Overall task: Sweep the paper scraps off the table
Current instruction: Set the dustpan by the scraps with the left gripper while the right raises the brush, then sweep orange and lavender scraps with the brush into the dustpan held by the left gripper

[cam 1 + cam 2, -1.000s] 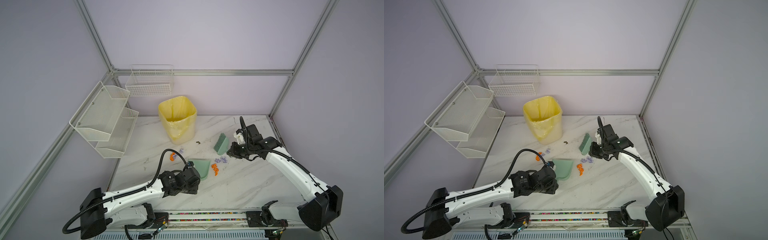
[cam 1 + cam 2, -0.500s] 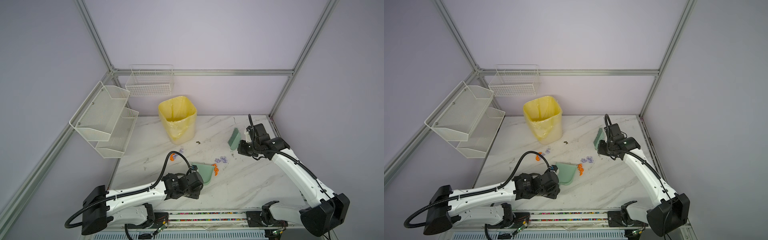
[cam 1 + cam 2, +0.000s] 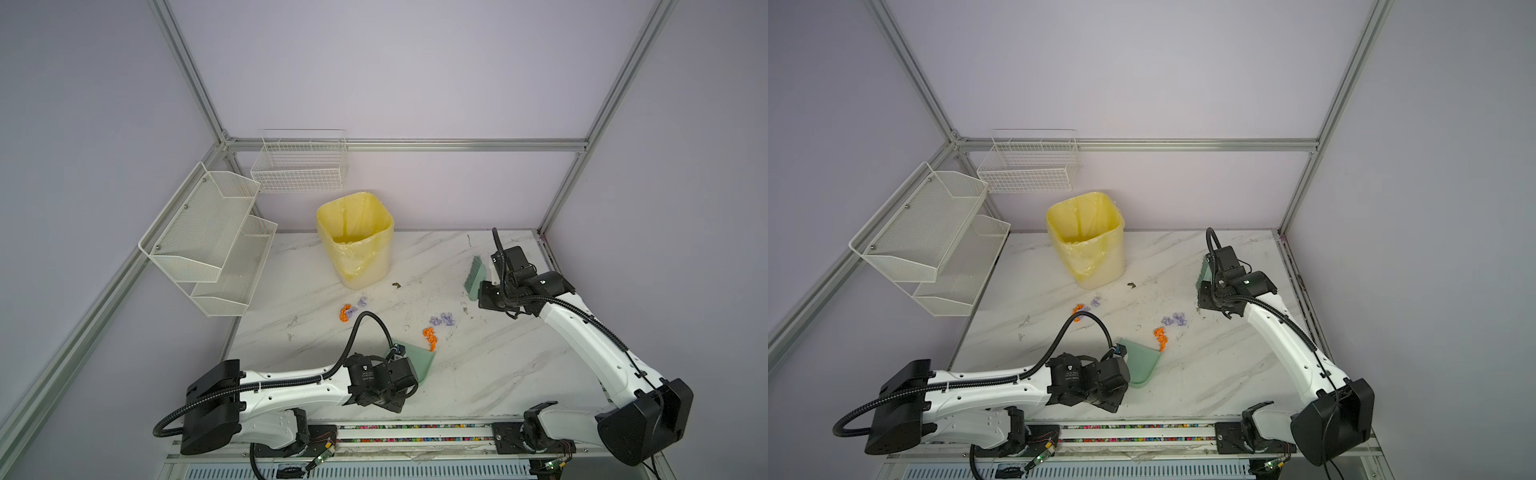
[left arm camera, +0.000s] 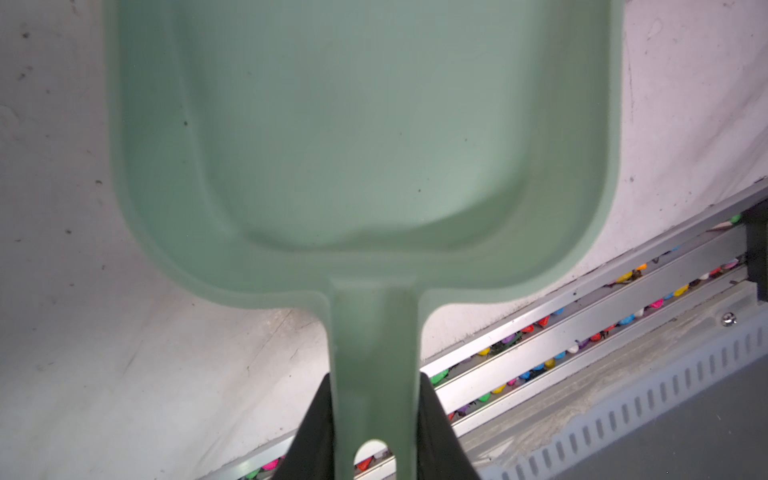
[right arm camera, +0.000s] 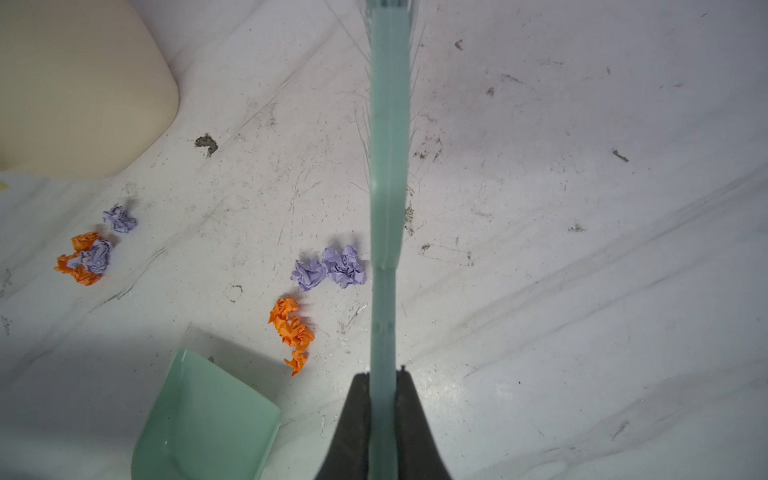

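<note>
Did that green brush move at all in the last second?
Yes. The brush, held by the right gripper, went right, away from the yellow bin toward the table's right edge.

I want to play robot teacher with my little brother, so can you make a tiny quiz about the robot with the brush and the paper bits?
1. True or false: the dustpan has no paper scraps in it.
2. What is the right pincer shut on? A) the brush B) a yellow bin C) a wire basket
3. Fill the gap: the scraps lying on the table are orange and ____.

Key: 1 true; 2 A; 3 lilac.
</note>
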Available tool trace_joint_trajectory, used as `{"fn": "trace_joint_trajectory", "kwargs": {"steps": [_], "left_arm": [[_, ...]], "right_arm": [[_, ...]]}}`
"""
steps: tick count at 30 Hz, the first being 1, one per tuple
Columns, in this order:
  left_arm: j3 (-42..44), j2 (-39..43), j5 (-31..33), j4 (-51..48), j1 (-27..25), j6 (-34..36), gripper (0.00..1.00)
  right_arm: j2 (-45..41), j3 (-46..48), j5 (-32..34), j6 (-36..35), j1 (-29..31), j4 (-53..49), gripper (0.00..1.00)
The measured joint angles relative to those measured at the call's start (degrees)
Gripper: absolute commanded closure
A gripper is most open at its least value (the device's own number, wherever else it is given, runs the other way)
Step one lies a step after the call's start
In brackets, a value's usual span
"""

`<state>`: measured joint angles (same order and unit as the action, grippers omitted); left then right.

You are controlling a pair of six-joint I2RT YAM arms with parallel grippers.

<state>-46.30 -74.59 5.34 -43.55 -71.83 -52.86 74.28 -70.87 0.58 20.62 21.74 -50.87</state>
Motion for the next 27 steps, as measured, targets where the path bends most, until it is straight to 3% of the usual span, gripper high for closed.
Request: {"fn": "trace_joint_trajectory", "kwargs": {"steps": [13,27], "left_arm": [[-3.0,-5.4,-3.8,-0.6,-0.7,0.6,0.88],[-8.5,-13.5,-3.5,-1.8,-0.9,3.0,0.88]], "right_arm": [[3.8,0.1,3.8,-3.4,0.0,-0.8,1.00],[7.5,0.4,4.2,-6.6,0.3,-0.4,1.00]]}}
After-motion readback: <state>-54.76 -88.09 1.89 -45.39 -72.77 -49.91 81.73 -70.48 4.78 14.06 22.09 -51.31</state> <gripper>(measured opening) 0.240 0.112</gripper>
